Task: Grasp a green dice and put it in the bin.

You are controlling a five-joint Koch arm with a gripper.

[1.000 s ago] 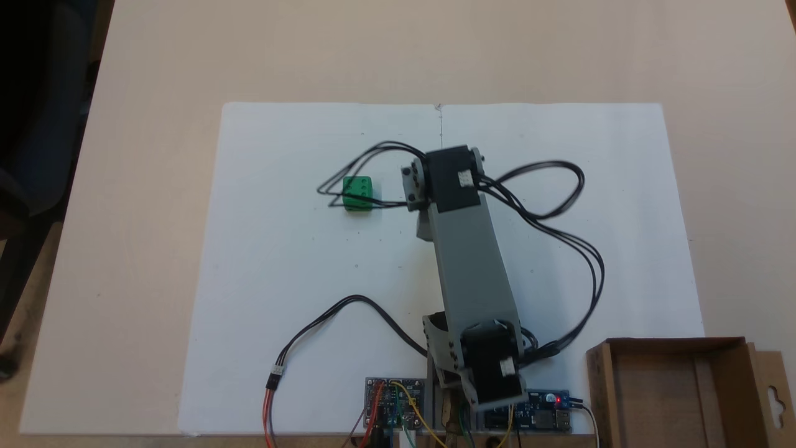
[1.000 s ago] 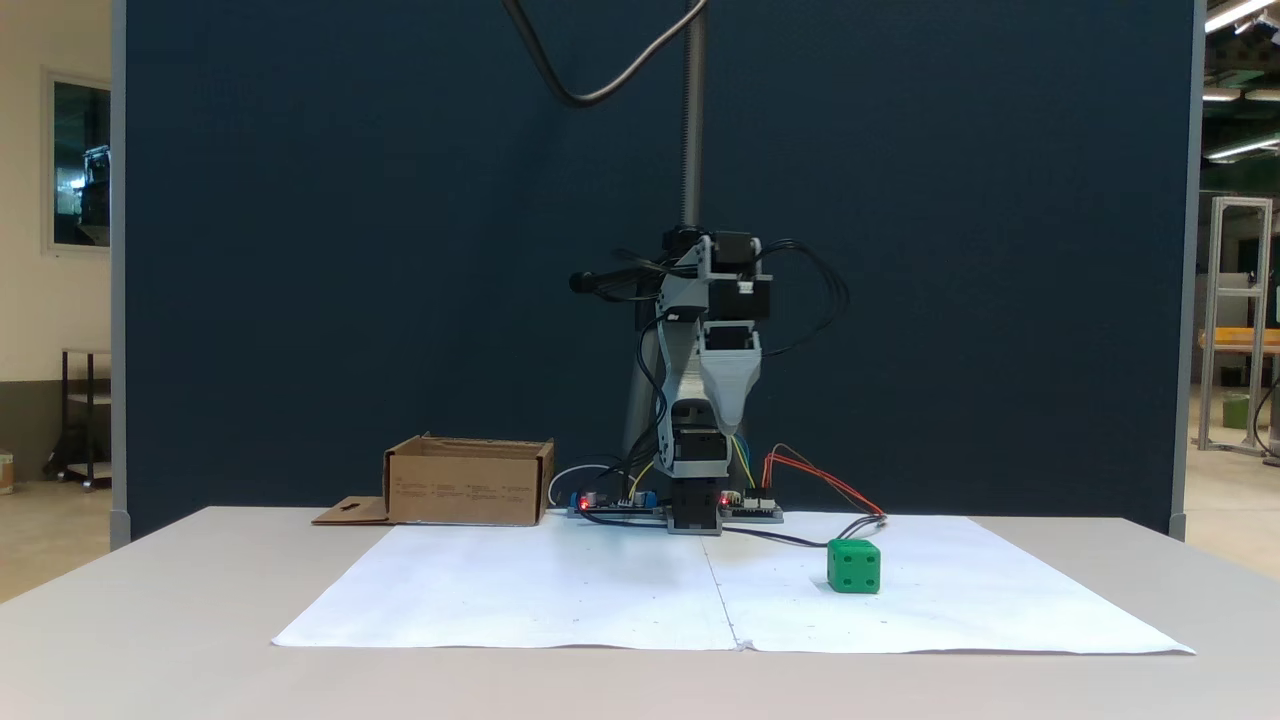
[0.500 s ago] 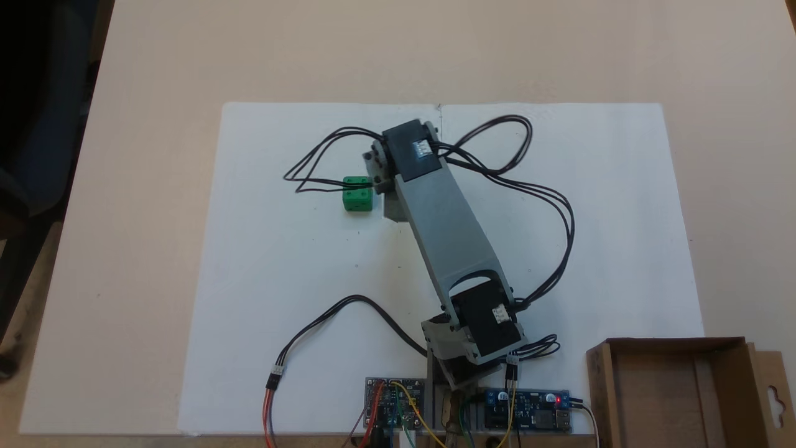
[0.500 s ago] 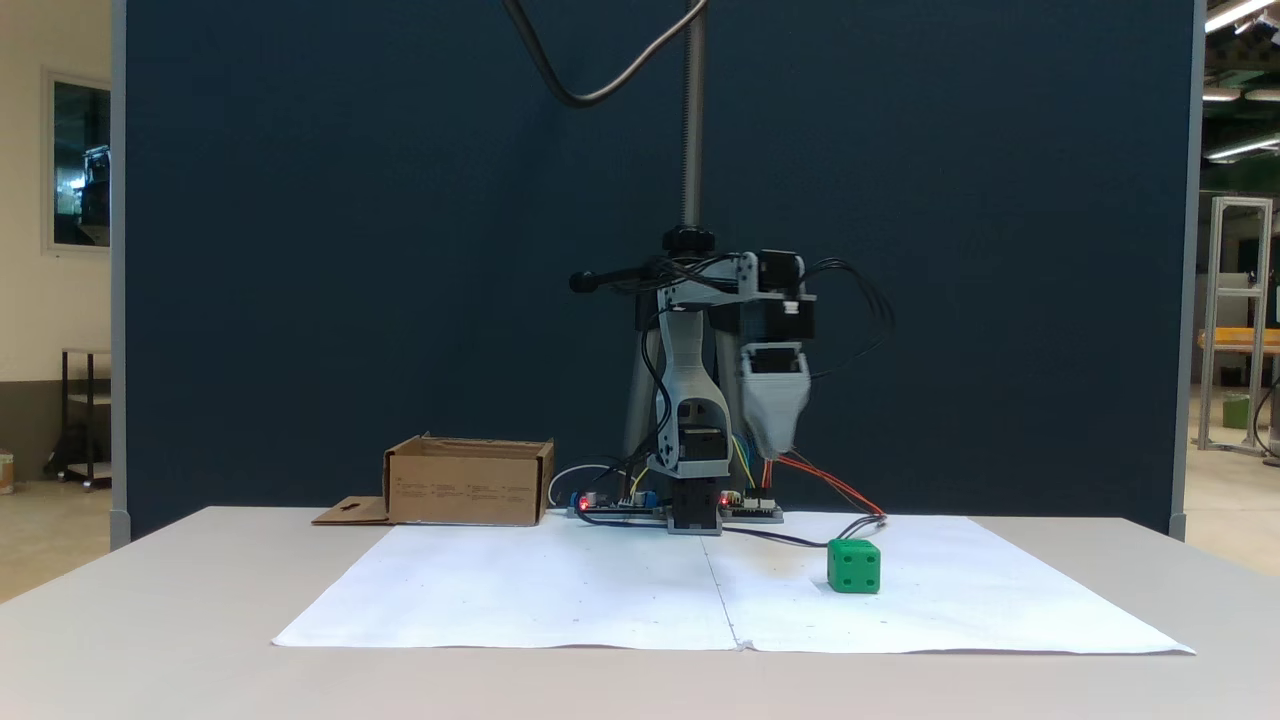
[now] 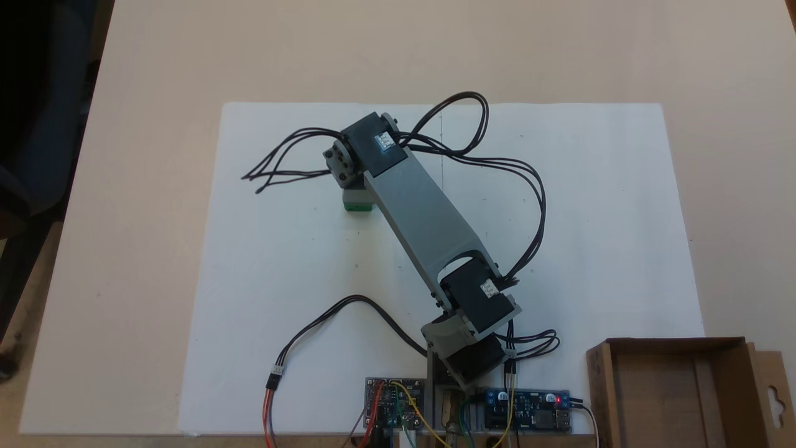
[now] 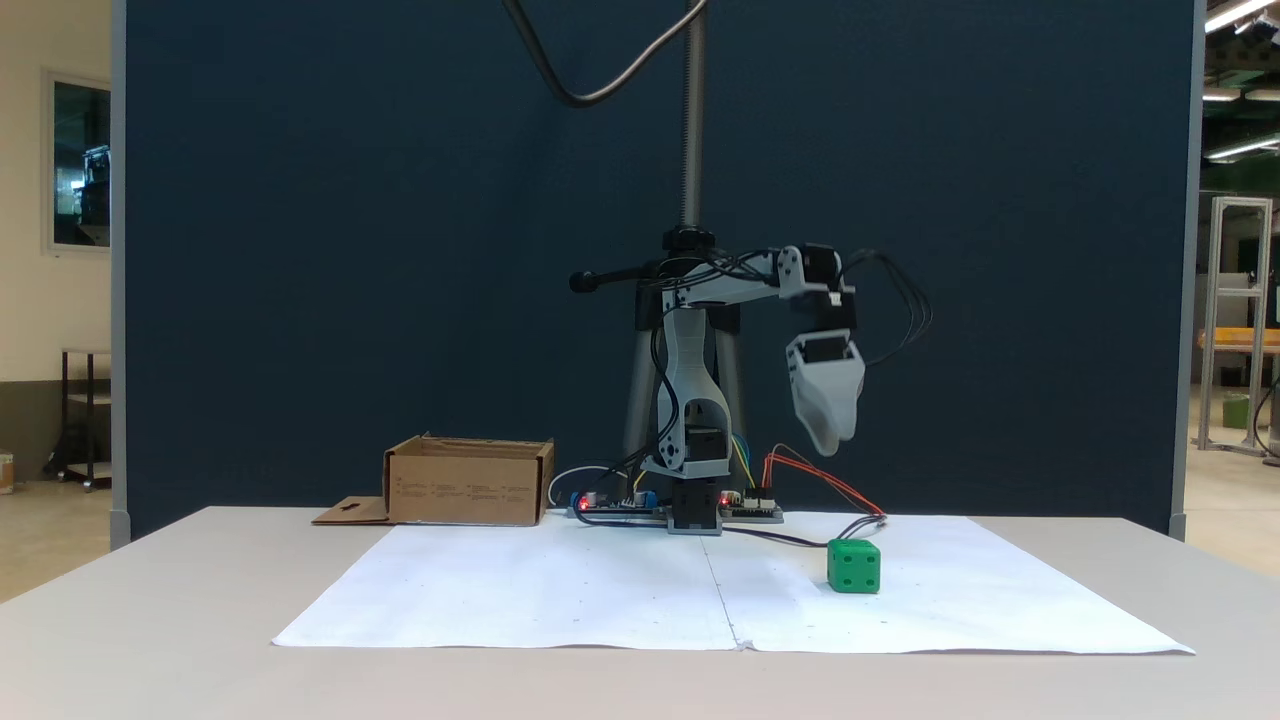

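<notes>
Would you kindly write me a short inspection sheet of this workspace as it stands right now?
Surface: pale table with white paper sheet laid flat.
Job's things: green dice sits on the paper, ungrasped; in a fixed view the arm covers most of it. Bin open-topped, nothing seen inside, standing on the paper's corner beside the arm's base.
Clutter: nothing seen.
Grippers: gripper hangs above the dice, pointing down, well clear of it; open or shut cannot be told.
Cables: black loops around the arm; a lead runs to circuit boards.
Surroundings: dark blue partition behind.
</notes>
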